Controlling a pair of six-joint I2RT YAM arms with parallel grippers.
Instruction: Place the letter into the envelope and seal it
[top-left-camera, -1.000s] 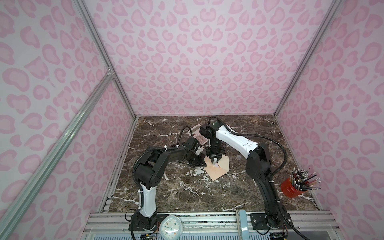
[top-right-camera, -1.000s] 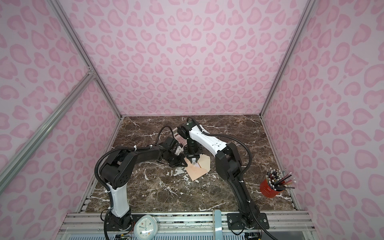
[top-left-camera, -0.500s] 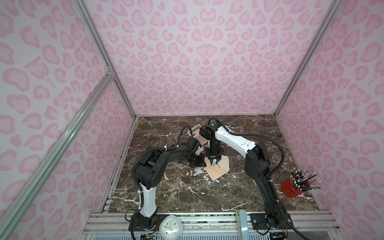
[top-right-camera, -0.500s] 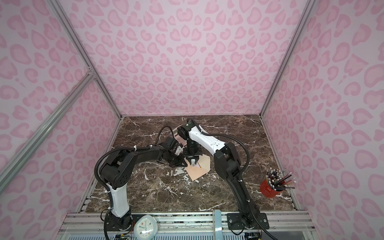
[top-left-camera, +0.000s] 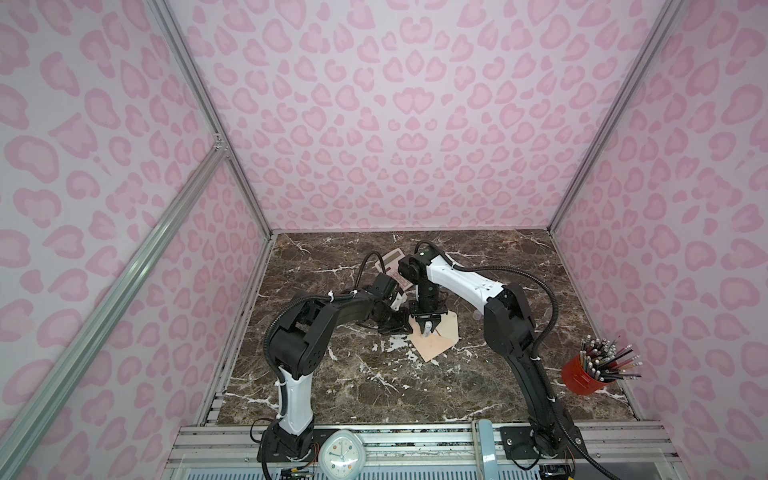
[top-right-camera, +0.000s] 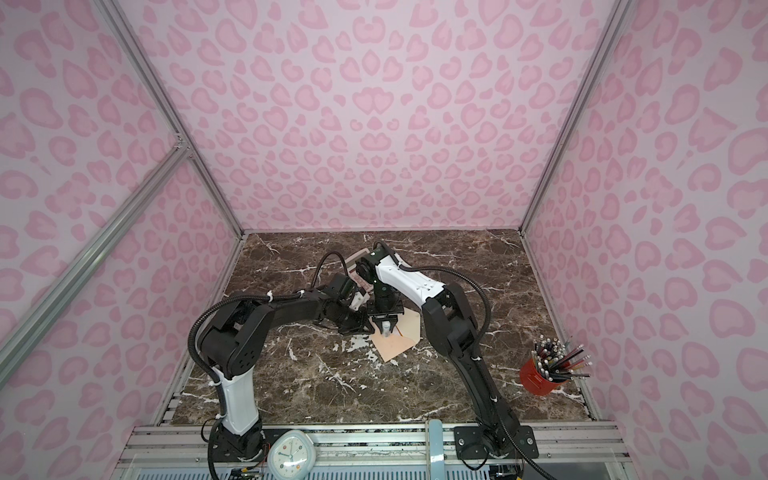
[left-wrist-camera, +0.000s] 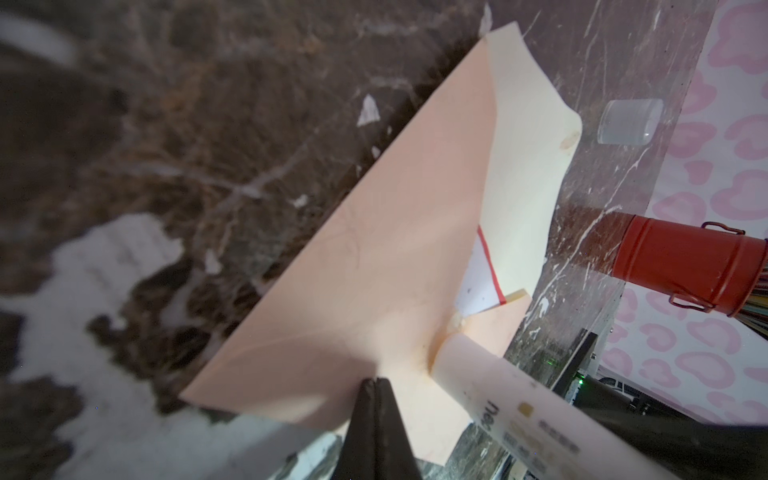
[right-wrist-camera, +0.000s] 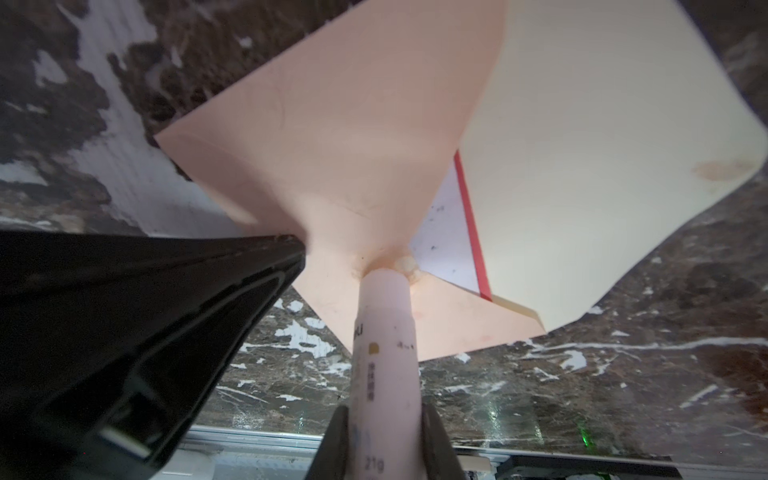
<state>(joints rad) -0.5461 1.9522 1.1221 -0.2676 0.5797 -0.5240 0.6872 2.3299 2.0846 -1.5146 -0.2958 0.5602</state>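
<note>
Right end effector (right-wrist-camera: 384, 432) is clamped on a pale pink glue stick (right-wrist-camera: 384, 332), jaws only as wide as the tube. The stick's tip is pressed onto the envelope (right-wrist-camera: 353, 124), right where the seams meet at the mouth. Left end effector (left-wrist-camera: 376, 386) is fully closed, tips touching the envelope's left edge; I can't tell if paper is pinched between them or just pinned. The envelope lies flat in the middle of the table (top-left-camera: 374, 386), between my two arms in both top views. Its cream flap (right-wrist-camera: 602, 166) is open and spread to the right. The letter (right-wrist-camera: 446, 232) is inside the envelope, with one white corner with red edging showing at the mouth against the flap. A clear cap (left-wrist-camera: 629, 122) stands on the table right of the flap, not touching it. A red pencil cup (top-left-camera: 582, 374) is at near right.
</note>
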